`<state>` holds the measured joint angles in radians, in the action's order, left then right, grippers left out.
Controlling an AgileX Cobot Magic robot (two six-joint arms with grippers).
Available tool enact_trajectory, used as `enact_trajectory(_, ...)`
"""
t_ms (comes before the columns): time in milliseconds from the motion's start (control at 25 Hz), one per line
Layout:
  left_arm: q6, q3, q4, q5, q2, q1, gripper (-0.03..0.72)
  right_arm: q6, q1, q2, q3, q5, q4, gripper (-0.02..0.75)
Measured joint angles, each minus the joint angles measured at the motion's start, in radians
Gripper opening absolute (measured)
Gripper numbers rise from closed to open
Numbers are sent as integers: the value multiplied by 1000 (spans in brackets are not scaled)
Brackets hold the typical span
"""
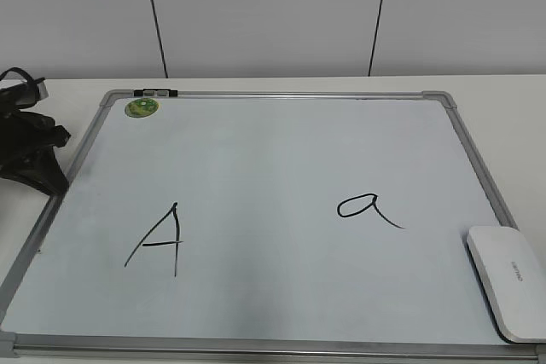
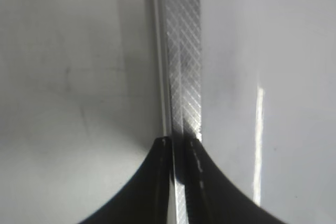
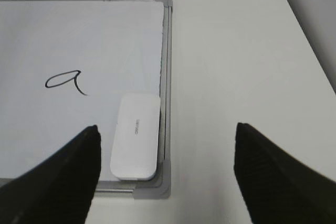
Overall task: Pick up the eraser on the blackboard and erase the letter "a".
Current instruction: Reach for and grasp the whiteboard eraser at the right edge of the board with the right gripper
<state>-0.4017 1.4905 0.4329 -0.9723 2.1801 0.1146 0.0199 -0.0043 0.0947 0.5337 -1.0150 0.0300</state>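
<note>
The white eraser (image 1: 508, 280) lies flat on the blackboard's (image 1: 281, 168) near right corner, against the frame. The small letter "a" (image 1: 365, 209) is drawn left of it, a little farther back. In the right wrist view the eraser (image 3: 136, 136) sits low on the blackboard (image 3: 79, 35), with the "a" (image 3: 65, 81) up to its left. My right gripper (image 3: 167, 128) is open and empty, held high, short of the board's corner, its fingers well away from the eraser. My left gripper (image 1: 34, 155) rests at the board's left edge; its jaws (image 2: 181, 142) are shut over the metal frame (image 2: 184, 51).
A larger capital "A" (image 1: 158, 240) is drawn on the board's left half. A round green sticker (image 1: 142, 107) and a dark clip (image 1: 156, 91) sit at the far left corner. White table (image 3: 236, 51) surrounds the board; a panelled wall stands behind.
</note>
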Motion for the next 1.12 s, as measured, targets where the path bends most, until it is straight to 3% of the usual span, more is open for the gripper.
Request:
enact_trajectory(200, 1, 0, 0, 0, 0, 1, 33, 16, 0, 117, 1, 82, -19, 586)
enact_trajectory(560, 1, 0, 0, -2, 0, 3, 32, 117, 0, 592, 125, 52, -175, 587)
enact_trajectory(920, 1, 0, 2, -5, 0, 5, 32, 43, 68, 952, 177, 41, -133, 523)
enact_trajectory(1120, 1, 0, 2, -5, 0, 5, 32, 8, 81, 1078, 177, 124, -112, 523)
